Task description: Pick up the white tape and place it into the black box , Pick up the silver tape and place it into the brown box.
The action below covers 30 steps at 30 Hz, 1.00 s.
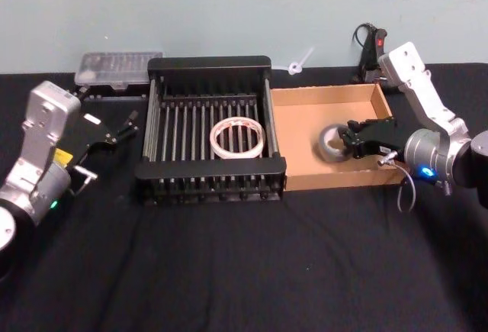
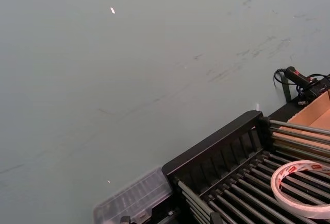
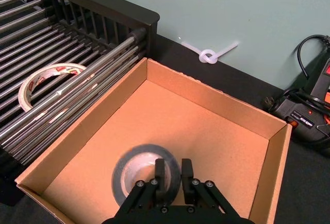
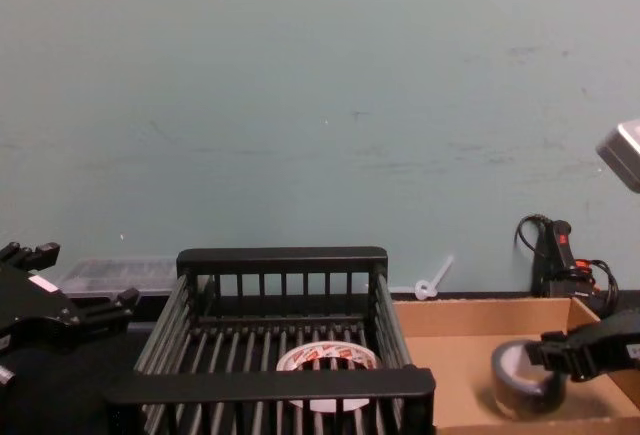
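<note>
Silver tape (image 3: pixel 146 175) is sitting in the brown box (image 3: pixel 216 103), the right gripper (image 3: pixel 172 175) pinching its rim; left gripper (image 1: pixel 122 130) is idling open beside the black box (image 1: pixel 210 65).

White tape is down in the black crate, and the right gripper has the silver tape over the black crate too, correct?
Not quite. The white tape does lie in the black crate, but the right gripper holds the silver tape inside the brown box, not over the crate. The right wrist view shows its fingers pinching the roll's wall just above the cardboard floor.
</note>
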Available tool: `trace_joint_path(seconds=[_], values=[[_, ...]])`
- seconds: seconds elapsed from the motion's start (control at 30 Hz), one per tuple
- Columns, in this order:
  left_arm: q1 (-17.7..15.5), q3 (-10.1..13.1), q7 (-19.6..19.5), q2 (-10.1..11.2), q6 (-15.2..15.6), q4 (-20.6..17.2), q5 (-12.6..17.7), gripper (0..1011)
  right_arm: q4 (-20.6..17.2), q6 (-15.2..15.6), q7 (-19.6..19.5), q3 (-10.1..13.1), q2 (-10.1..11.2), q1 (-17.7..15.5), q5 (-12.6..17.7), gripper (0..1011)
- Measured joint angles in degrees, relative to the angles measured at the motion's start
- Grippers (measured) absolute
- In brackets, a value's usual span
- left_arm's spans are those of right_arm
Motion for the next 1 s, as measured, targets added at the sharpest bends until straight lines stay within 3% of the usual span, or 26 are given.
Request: trace_joint_path(seconds=[0.73,0.87,1.0], values=[[0.0,0.0,0.0,0.0,0.0,0.0,0.0,1001,-0.12,0.0,-0.01,-0.02,0.08,-0.05,0.11,880],[0.0,0.0,0.0,0.0,0.0,0.0,0.0,1001,-0.12,0.0,-0.01,-0.02,0.08,-0.05,0.11,973],[0.0,0.0,0.0,0.0,0.0,0.0,0.0,1001,-0.24,-0.07,-0.05,0.16,0.05,-0.17,0.07,1003]])
